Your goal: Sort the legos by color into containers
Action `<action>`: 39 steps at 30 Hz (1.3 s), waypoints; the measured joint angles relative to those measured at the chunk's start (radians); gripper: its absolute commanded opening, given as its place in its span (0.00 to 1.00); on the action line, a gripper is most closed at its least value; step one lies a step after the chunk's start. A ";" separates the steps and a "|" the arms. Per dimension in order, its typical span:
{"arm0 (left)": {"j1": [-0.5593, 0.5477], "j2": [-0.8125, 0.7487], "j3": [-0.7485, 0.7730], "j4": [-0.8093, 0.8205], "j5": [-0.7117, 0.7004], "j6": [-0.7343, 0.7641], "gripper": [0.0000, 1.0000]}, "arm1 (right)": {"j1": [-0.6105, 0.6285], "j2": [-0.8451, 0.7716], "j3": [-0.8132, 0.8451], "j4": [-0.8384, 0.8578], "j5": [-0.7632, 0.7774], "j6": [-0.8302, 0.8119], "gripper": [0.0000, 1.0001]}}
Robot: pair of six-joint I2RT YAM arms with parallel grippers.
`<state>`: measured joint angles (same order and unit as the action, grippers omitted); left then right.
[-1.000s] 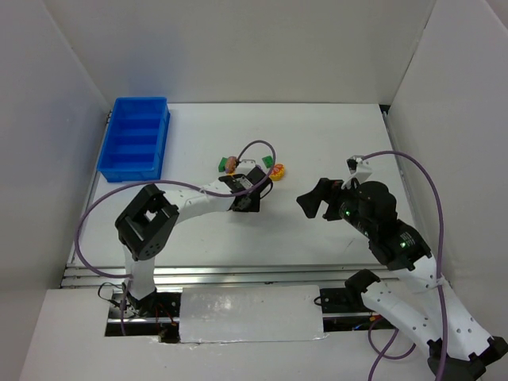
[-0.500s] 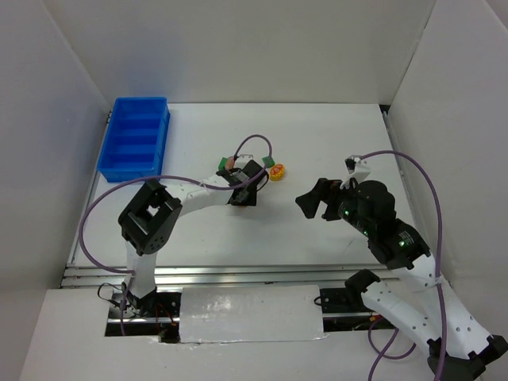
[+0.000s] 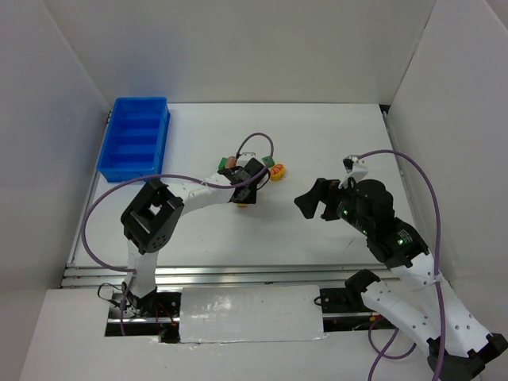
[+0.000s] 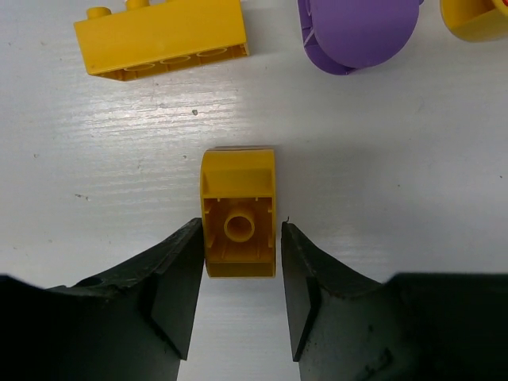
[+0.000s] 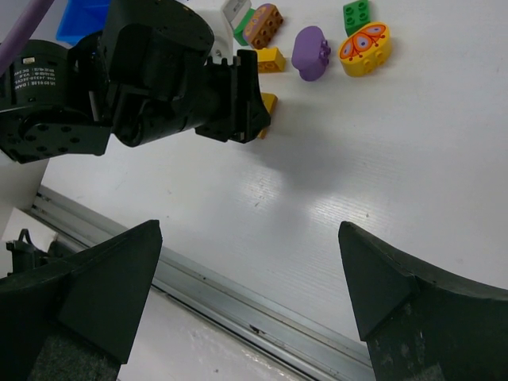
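left claw (image 4: 240, 258) straddles a small yellow block (image 4: 238, 190) lying on the desk (image 3: 333, 135), jaws close against both its sides; pinched or not, cannot tell. just beyond it: long yellow brick (image 4: 159, 36), purple oval (image 4: 357, 32). right claw (image 5: 250, 238) gapes wide, holding nothing. blue bin (image 3: 135, 139) at the far left corner, well apart.

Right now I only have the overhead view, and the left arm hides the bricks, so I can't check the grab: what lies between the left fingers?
Observer: A small yellow brick, hollow underside toward the wrist camera, with one of the left fingers at each side.
Operator: Gripped?
Observer: I cannot tell. The fingers sit right by its sides, with perhaps a sliver of gap on one.
Operator: Anything crowding it?
Observer: A longer yellow brick and a purple piece lie beyond it, both apart from it.
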<state>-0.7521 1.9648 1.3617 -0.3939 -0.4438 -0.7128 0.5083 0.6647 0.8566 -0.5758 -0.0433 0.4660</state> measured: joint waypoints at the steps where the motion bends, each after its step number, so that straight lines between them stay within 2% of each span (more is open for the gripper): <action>1: 0.000 0.000 0.000 0.002 0.000 0.002 0.45 | 0.000 0.000 0.000 0.000 0.000 0.000 1.00; 2: 0.000 0.000 0.000 0.003 0.000 0.003 0.39 | 0.000 0.000 0.000 0.000 -0.001 0.000 1.00; 3: 0.000 0.000 0.000 0.005 0.001 0.001 0.28 | 0.000 0.001 0.000 0.000 -0.001 0.000 1.00; 4: 0.000 0.000 0.000 0.005 0.000 0.006 0.23 | 0.000 0.002 0.000 0.000 -0.002 -0.001 1.00; 9: 0.001 0.002 0.002 0.004 0.002 0.005 0.24 | 0.000 0.011 0.000 0.001 -0.007 -0.003 1.00; 11: 0.001 0.006 0.007 0.005 0.003 0.006 0.00 | 0.000 0.012 0.000 0.001 -0.008 -0.003 1.00; 16: 0.001 -0.005 0.002 0.008 0.016 0.006 0.00 | 0.000 0.012 -0.019 0.022 -0.006 0.001 1.00; 19: 0.002 -0.105 -0.079 0.050 0.079 0.014 0.00 | 0.000 0.000 -0.049 0.052 0.004 0.017 1.00; 22: 0.008 -0.309 -0.183 0.097 0.212 0.052 0.00 | 0.000 -0.040 -0.089 0.083 0.015 0.043 0.98; 25: 0.025 -0.515 -0.224 0.190 0.394 0.079 0.00 | -0.004 -0.082 -0.106 0.130 -0.001 0.058 0.96; 29: 0.072 -0.734 -0.307 0.417 0.698 0.082 0.00 | -0.023 -0.121 -0.119 0.242 -0.176 0.050 0.91; 32: 0.101 -0.832 -0.386 0.530 0.874 0.076 0.00 | -0.032 -0.129 -0.132 0.346 -0.363 0.041 0.88; 35: 0.109 -0.892 -0.439 0.594 1.029 0.072 0.00 | -0.036 -0.141 -0.141 0.421 -0.472 0.048 0.86; 39: 0.109 -0.950 -0.484 0.692 1.172 0.030 0.00 | -0.040 -0.146 -0.143 0.572 -0.606 0.108 0.76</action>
<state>-0.6426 1.0145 0.8780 0.2977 0.7277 -0.6827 0.4683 0.5182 0.7132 -0.0036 -0.6491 0.5739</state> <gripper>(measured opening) 0.470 0.810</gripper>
